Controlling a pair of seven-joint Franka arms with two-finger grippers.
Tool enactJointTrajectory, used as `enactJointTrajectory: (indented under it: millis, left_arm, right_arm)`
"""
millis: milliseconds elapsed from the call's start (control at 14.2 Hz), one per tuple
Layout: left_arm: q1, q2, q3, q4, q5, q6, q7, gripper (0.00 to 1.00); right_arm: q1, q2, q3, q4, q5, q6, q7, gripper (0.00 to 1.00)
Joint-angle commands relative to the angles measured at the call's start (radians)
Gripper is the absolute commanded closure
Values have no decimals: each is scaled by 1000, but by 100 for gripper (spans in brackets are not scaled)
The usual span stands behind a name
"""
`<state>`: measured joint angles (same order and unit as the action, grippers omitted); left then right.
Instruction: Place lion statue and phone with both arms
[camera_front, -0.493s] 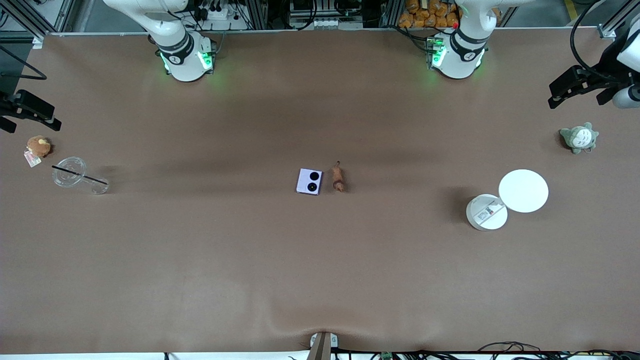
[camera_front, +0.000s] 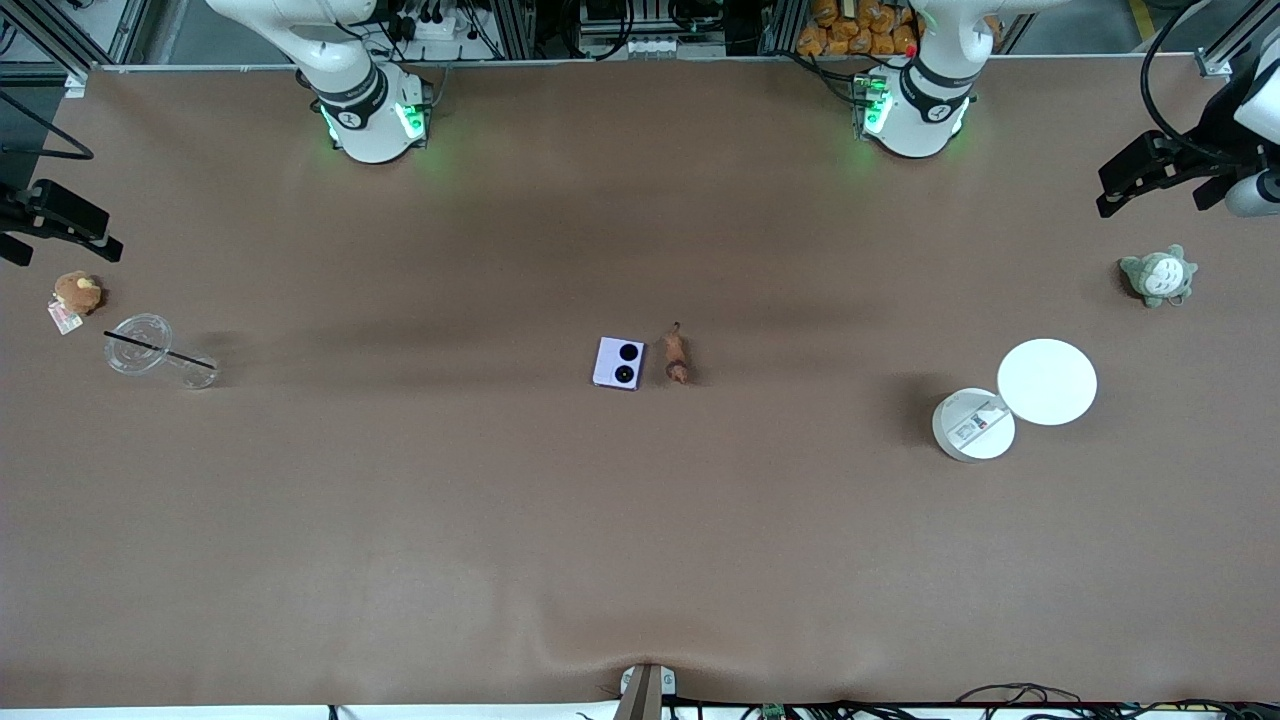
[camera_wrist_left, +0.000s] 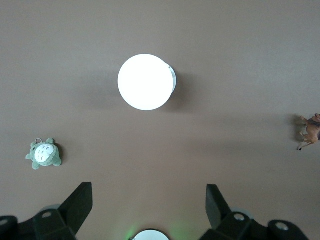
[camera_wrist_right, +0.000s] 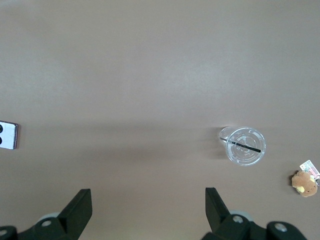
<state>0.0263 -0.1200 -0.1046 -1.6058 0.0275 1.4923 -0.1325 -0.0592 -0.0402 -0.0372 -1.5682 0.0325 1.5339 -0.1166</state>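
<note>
The pale lavender phone (camera_front: 619, 362) lies flat at the middle of the table, its two black camera circles up. The slim orange-brown lion statue (camera_front: 677, 357) lies right beside it, toward the left arm's end. The lion shows at the edge of the left wrist view (camera_wrist_left: 311, 131), and the phone at the edge of the right wrist view (camera_wrist_right: 8, 135). My left gripper (camera_wrist_left: 149, 200) is open and empty, high over the left arm's end of the table (camera_front: 1125, 185). My right gripper (camera_wrist_right: 148, 200) is open and empty, high over the right arm's end (camera_front: 65, 225).
Two white round discs (camera_front: 1046, 381) (camera_front: 973, 424) and a grey-green plush (camera_front: 1158, 276) lie toward the left arm's end. A brown plush with a tag (camera_front: 77, 292) and a clear cup with a black straw (camera_front: 140, 343) lie toward the right arm's end.
</note>
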Motion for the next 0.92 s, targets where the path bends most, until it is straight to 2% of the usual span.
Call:
enactJointTrajectory:
  millis: [0,211,563,845]
  left_arm:
    - [1,26,-6,32,-20,-17,19,0]
    - [-11,45,-10,32,-23,-17,17,0]
    - [-89,95,-26,52,-21,-15,5,0]
    - [-135,160,-82,63,-20,-12,-139,0]
  right_arm:
    - [-17,-1,10,2,17,-6,11,0]
    - [-17,0,10,2,17,-6,9,0]
    - [-17,0,10,2,17,-6,9,0]
    - [-19,0,10,2,17,-6,9,0]
